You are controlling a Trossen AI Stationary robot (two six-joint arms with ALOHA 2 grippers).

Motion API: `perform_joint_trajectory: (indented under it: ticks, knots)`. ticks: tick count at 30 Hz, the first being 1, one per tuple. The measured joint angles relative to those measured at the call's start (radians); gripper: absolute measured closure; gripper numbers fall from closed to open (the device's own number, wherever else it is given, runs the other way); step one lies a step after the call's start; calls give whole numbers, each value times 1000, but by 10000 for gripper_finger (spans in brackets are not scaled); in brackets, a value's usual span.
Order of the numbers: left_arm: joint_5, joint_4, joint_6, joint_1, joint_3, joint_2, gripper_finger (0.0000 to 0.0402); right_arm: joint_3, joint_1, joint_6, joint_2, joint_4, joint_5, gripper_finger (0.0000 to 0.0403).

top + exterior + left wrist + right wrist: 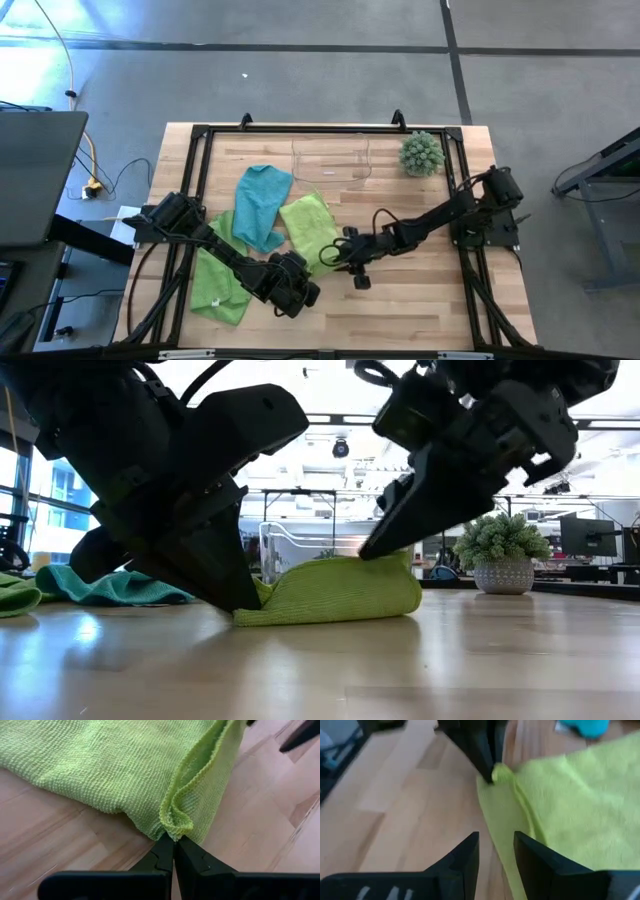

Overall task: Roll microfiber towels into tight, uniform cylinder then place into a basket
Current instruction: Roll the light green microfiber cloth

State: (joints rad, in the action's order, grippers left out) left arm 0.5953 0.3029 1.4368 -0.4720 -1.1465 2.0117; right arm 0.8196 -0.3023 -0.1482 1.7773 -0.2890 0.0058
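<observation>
**Left gripper pinches a green towel corner; right gripper waits open at its edge**

You are working on a pale wooden table of long planks inside a black frame. Two dark arms reach in, one from 9 o'clock and one from 3 o'clock, and meet near the table's centre.

You have three towels, all soft and fuzzy with a ribbed pile. The middle green towel lies rumpled at the centre. The teal towel sits crumpled just beside it toward 10 o'clock, and the other green towel lies toward 8 o'clock, partly hidden under the left arm.

There is one basket, clear plastic with rounded corners, at 12 o'clock; its walls are hard to make out against the wood. One round, spiky green plant stands near it toward 1 o'clock, in a pale pot in the low view.

Your left gripper is at the middle green towel's 6 o'clock corner, jaws pressed together on a folded bit of hem, which puckers up above the fingertips. Your right gripper is low over the same towel's 4 o'clock edge, jaws narrowly parted with nothing between them, the green cloth lying just beneath.
</observation>
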Motion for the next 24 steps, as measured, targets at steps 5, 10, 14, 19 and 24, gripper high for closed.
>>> perform_joint_trajectory:
  ticks: [5, 10, 14, 19, 24]
  knots:
    - [0, 0, 0, 0, 0, 0, 401, 0, 1, 0, 13, 46, 98, 289]
    - [0, 1, 0, 0, 0, 0, 401, 0, 1, -9, 38, 71, 99, 289]
    - [-1, 4, -10, 0, 0, 0, 401, 0, 0, -25, 59, 84, 99, 289]
    - [-8, 3, -72, 0, 0, 0, 396, 2, 0, -31, 79, 77, 100, 289]
    - [-30, 13, -107, 0, 0, -2, 361, 3, 0, -36, 84, 81, 100, 289]
